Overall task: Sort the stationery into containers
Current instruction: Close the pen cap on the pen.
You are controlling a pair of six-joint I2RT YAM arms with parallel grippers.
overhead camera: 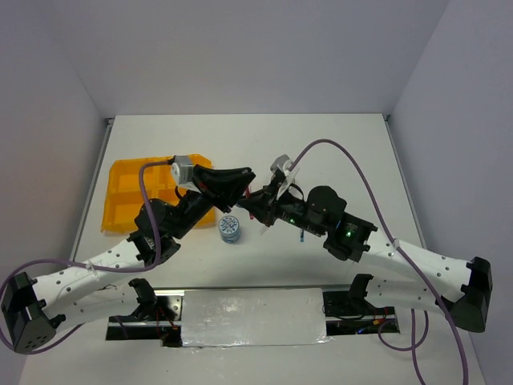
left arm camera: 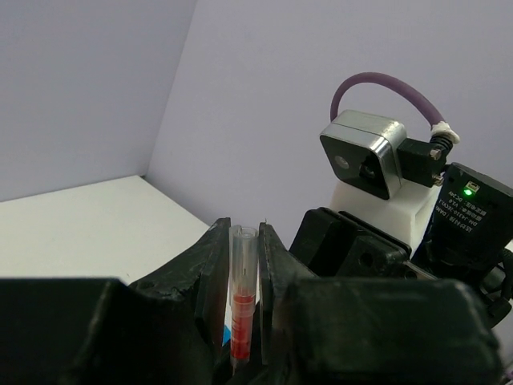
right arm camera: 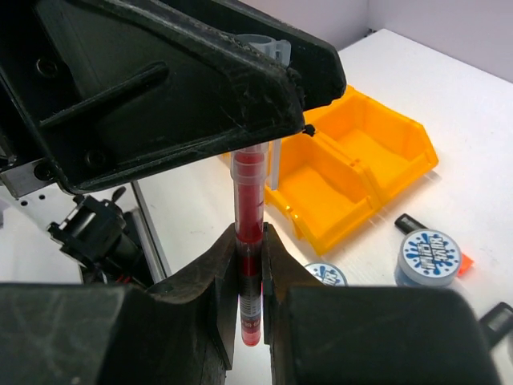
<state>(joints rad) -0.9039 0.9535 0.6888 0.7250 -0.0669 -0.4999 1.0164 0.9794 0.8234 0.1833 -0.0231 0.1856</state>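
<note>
The right tool (right arm camera: 250, 241) is clamped on the lower barrel of the red pen (right arm camera: 248, 188), and the left tool (left arm camera: 244, 241) is closed on its other end, so the pen hangs between both, off the desk (right arm camera: 465, 104). I judge this to be a handover, because the yellow-orange tray (right arm camera: 377, 172) lies on the left arm's side, with a patterned tape roll (right arm camera: 427, 255) unsorted nearby

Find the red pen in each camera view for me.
Top external: near centre, faintly visible between the two grippers.
Left wrist: red pen bottom centre, upright between left fingers.
Right wrist: centre, upright between right fingers.
Landmark: orange tray, top external left; right wrist upper right.
</note>
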